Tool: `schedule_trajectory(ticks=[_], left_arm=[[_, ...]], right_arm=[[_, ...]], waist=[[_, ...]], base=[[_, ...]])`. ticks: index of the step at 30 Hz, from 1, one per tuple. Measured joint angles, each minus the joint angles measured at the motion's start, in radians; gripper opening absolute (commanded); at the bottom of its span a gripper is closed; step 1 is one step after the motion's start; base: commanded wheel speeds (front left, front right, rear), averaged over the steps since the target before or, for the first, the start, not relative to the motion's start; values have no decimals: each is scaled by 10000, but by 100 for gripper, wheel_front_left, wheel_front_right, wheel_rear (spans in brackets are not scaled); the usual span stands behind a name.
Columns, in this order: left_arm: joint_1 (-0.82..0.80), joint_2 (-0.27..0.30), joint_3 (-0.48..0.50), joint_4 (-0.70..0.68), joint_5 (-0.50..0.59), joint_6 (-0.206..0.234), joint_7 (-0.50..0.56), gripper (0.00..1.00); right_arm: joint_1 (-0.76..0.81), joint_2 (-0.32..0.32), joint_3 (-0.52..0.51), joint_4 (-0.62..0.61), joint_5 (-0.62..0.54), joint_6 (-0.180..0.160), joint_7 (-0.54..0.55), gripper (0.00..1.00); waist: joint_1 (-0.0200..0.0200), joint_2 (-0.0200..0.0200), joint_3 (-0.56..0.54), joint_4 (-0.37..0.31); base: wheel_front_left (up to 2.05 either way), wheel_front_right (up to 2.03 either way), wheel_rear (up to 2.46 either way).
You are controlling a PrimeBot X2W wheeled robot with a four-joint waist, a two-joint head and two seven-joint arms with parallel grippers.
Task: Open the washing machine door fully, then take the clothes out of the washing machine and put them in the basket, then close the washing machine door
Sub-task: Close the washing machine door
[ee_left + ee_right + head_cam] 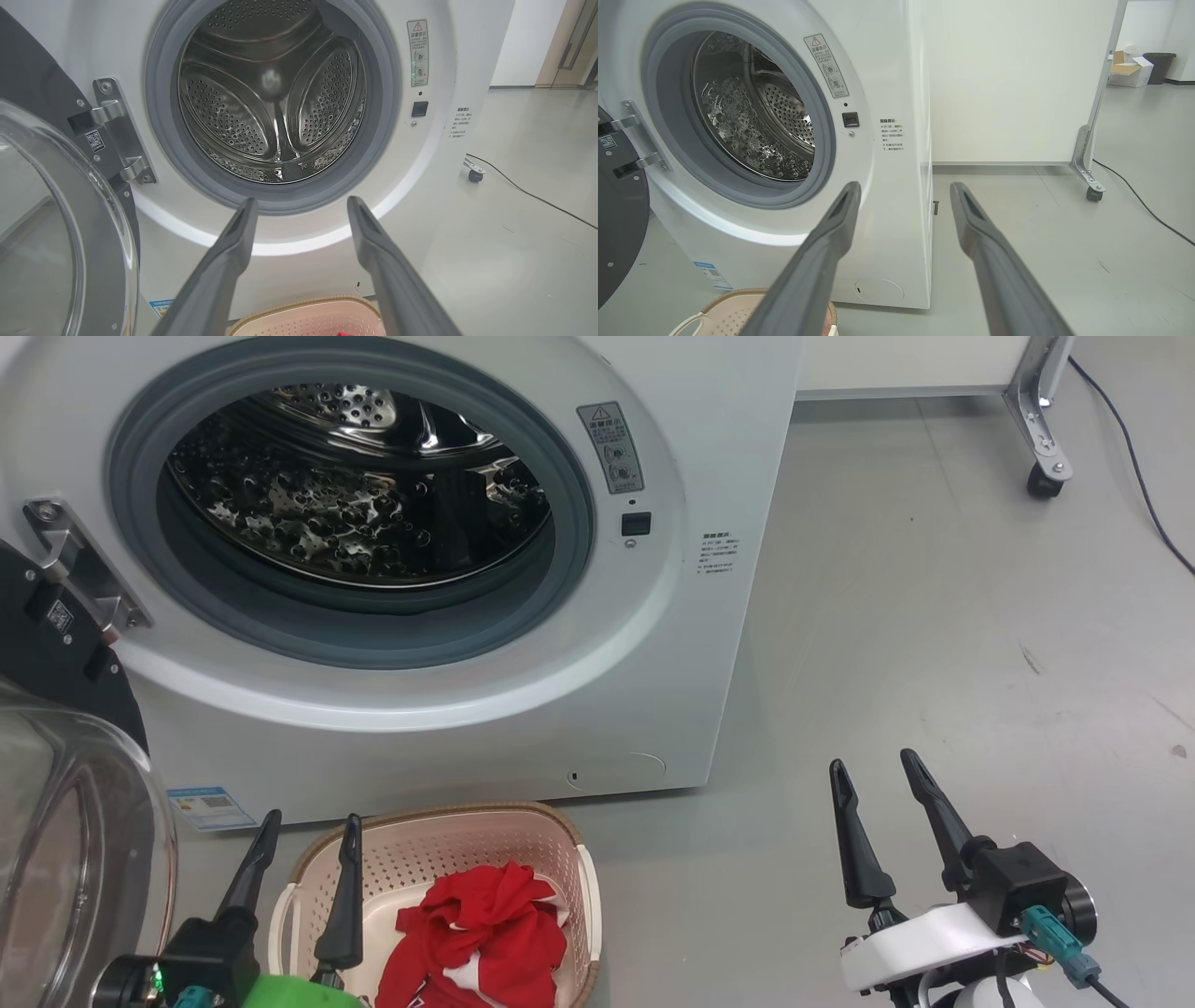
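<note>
The clothes (485,915) lie heaped in the basket (448,814), just right of my left hand (313,817); it and my right hand (873,761) are spread wide, grasping nothing.

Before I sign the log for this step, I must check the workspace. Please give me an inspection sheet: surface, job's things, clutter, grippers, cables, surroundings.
surface: smooth grey floor, no spill seen.
job's things: white front-loading washing machine, perforated steel drum looks empty; round black-rimmed glass door open at left; bright red-and-white clothes in the small cream plastic basket before the machine.
clutter: few dark scuff marks.
grippers: left gripper open, beside the basket; right gripper open, over bare floor; both empty.
cables: thin black cable on the floor.
surroundings: white partition on a castored metal foot; cardboard box and dark bin far off.
</note>
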Motion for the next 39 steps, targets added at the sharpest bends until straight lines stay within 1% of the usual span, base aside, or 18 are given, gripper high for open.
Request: schedule_trajectory(ticks=[25,39], left_arm=[[160,15,-69,-313,13,10,98,100],[181,25,-67,-389,12,56,98,100]], right_arm=[[9,0,12,-6,0,2,0,100],[110,0,12,-4,0,2,0,100]], waist=[[0,0,-48,-48],[0,0,-101,-47]], base=[[-104,104,0],[-57,57,0]])
